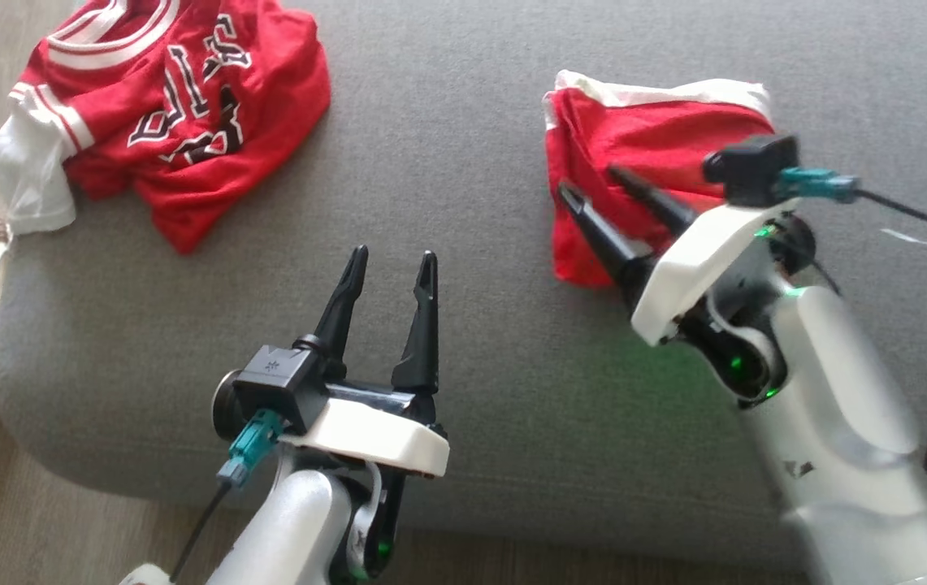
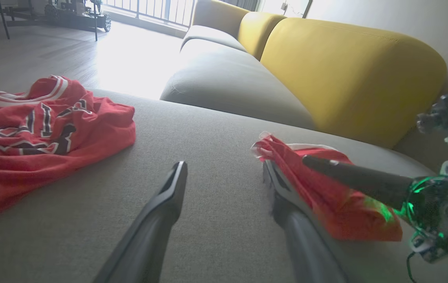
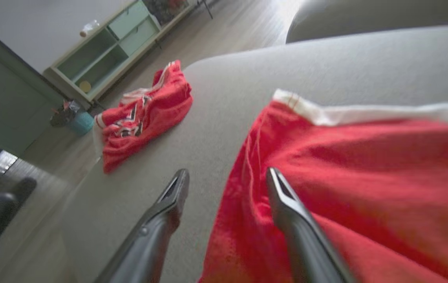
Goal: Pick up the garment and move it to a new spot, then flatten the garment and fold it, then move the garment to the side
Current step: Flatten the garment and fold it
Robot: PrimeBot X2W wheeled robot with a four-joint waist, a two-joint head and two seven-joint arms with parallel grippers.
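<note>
Right tool (image 1: 589, 180) has its fingers spread apart and isn't gripping anything. It's hanging right over the folded red garment (image 1: 650, 130) on the grey sofa (image 1: 463, 162), one finger above the cloth and the other just off its edge. Left tool (image 1: 394, 256), also spread and empty, sits well off to that side over bare cushion, so imo the right arm's the closer one. Crumpled jersey (image 1: 179, 106) lies way out beyond the left tool.

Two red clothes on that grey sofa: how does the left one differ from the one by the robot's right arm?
The lettered jersey has black-and-white letters and striped trim; the folded garment is plain red with a white band. The jersey lies crumpled and spread; the folded garment is a compact bundle at the right gripper, jaws open. Both are red, on the sofa.
</note>
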